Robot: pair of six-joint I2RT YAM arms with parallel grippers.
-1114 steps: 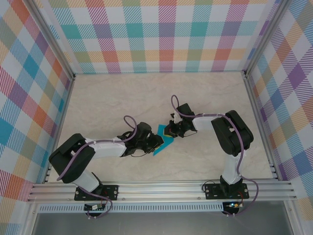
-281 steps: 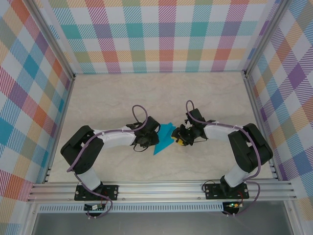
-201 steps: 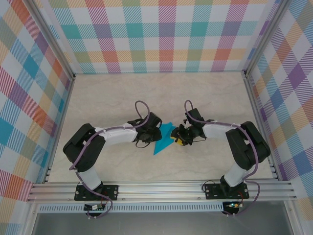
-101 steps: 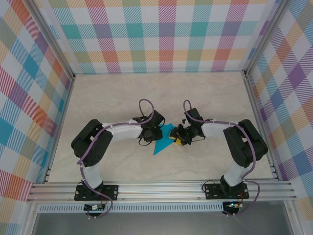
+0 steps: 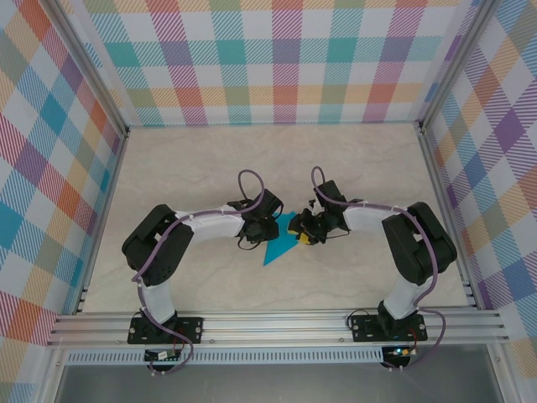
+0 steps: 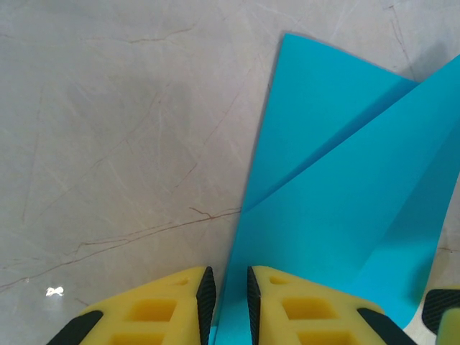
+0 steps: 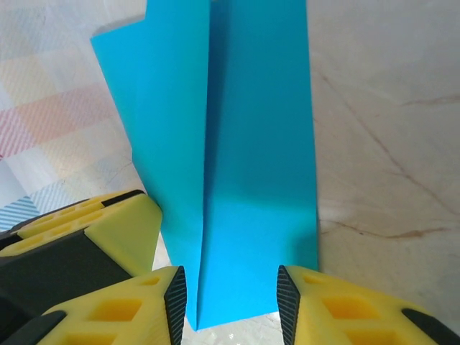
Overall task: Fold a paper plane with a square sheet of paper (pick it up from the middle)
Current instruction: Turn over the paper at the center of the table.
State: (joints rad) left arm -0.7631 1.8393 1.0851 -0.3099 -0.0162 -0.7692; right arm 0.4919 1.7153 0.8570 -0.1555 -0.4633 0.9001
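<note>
The square sheet of paper [image 5: 277, 250] is a folded teal shape with a point toward the near left, lying mid-table between both grippers. In the left wrist view the paper [image 6: 338, 194] shows a diagonal fold, and its left edge runs into the narrow gap of my left gripper [image 6: 227, 277], whose pads stand slightly apart. My right gripper [image 7: 230, 272] is open, its pads wide on either side of the paper's [image 7: 244, 144] narrow end with its long centre crease. From above, the left gripper [image 5: 270, 232] and right gripper [image 5: 300, 238] face each other across the paper.
The marble-look table [image 5: 193, 168] is boxed in by plaid walls [image 5: 285, 59] at the back and both sides. An aluminium rail [image 5: 277, 323] carrying the arm bases runs along the near edge. The left gripper's yellow finger [image 7: 108, 230] sits close beside my right gripper.
The left gripper has slid right onto the paper's left edge and narrowed its jaws. The right gripper has edged left toward the paper. The paper has stayed put.
</note>
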